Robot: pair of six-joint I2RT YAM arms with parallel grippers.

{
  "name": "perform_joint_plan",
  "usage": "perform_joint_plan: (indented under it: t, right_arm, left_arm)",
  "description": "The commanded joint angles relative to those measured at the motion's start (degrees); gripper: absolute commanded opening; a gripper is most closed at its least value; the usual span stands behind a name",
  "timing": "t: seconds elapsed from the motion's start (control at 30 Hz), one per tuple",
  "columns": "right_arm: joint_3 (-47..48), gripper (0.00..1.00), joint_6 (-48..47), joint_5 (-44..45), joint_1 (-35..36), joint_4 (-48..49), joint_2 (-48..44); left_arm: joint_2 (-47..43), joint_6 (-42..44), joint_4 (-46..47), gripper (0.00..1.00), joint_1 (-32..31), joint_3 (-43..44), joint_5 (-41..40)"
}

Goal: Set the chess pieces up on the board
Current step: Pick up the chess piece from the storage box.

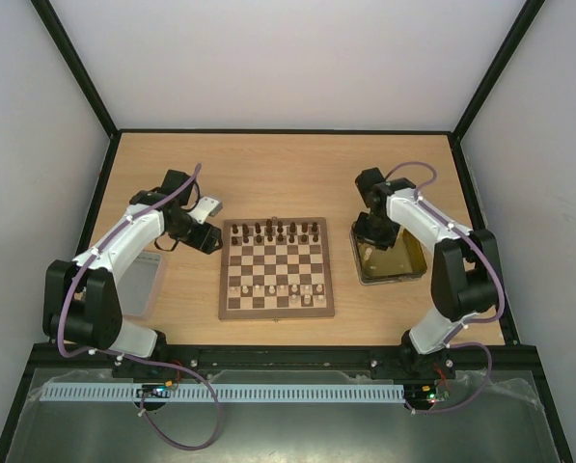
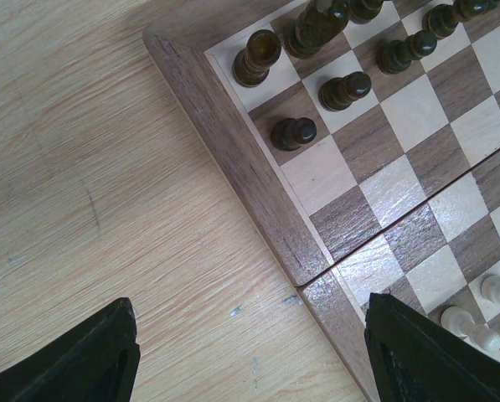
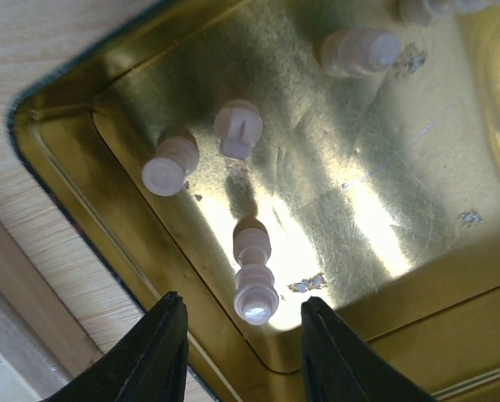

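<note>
Cream piece (image 3: 254,272) lies flat in the tray (image 3: 417,209), its long axis pointing into the right gripper (image 3: 243,356), whose fingers are spread and empty. The left gripper (image 2: 254,360), beside the board (image 2: 258,209), is also wide and empty.

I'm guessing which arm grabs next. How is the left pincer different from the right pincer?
The left pincer hangs over the board edge and bare table; the right pincer hangs over the gold tray. Nothing sits in the left pincer's gap; a cream piece lines up with the right pincer's gap. The left pincer looks spread wider than the right pincer. Both are open, gripping nothing.
</note>
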Motion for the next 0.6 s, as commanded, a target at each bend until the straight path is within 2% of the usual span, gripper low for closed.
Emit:
perform_joint_plan:
  t: [0.0,0.4,0.57]
  right_arm:
    - [-2.38,0.35,-0.31,-0.26,-0.31,2.07,1.01]
    - [-5.47,0.30,0.07,-0.22,-0.33,4.91,1.77]
    - [-6.46,0.22,0.12,0.08,-0.42,5.54,1.98]
  left_arm:
    - [-0.27,-0.08,-0.64,0.75,-0.26,-0.39,-0.17]
    - [-0.27,-0.20,-0.55,0.75,-0.20,-0.42,-0.41]
    - [-0.56,-0.30,-0.53,0.75,-0.25,-0.42,-0.60]
